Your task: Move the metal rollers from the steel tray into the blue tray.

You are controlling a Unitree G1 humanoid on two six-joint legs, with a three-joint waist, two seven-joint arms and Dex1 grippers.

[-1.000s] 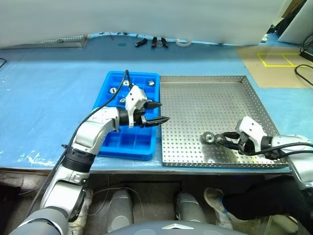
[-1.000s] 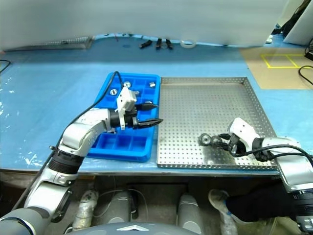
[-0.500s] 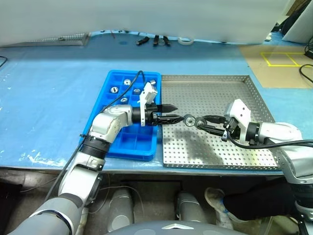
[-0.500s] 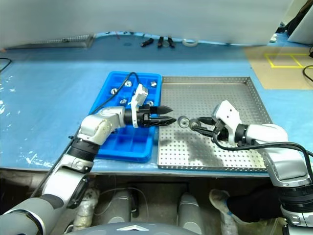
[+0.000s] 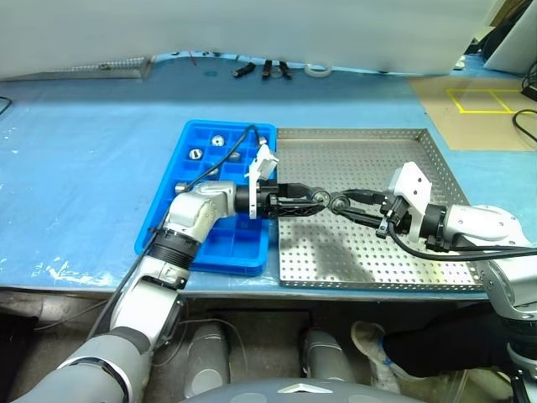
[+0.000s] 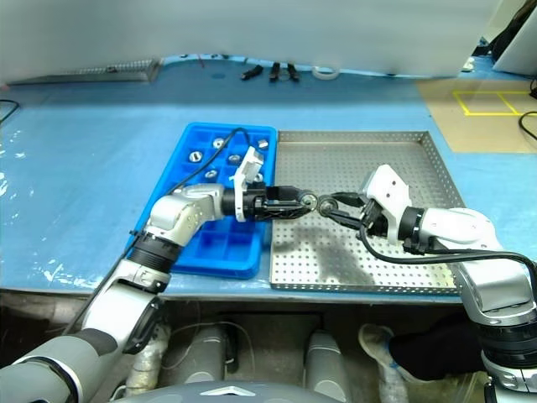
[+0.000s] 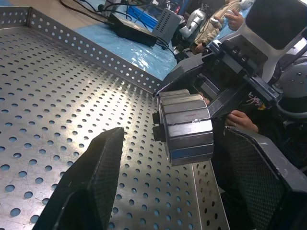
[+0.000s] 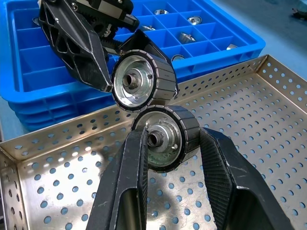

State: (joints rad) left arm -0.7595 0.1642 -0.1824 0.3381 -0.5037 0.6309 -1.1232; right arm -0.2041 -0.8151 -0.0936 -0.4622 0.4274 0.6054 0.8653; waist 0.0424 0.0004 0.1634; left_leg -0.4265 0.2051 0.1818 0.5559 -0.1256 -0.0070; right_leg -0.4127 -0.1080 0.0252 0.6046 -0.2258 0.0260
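Right end effector [image 8: 168,158] grips two rollers [image 8: 165,139]; left end effector [image 7: 177,167] brackets them.

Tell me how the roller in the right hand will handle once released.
The roller looks like solid metal: probably rigid and heavy for its size. Its round rim suggests it would roll if laid sideways.

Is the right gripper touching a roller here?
Touching. The right wrist view shows the right gripper with its jaws pressed against both sides of a roller.
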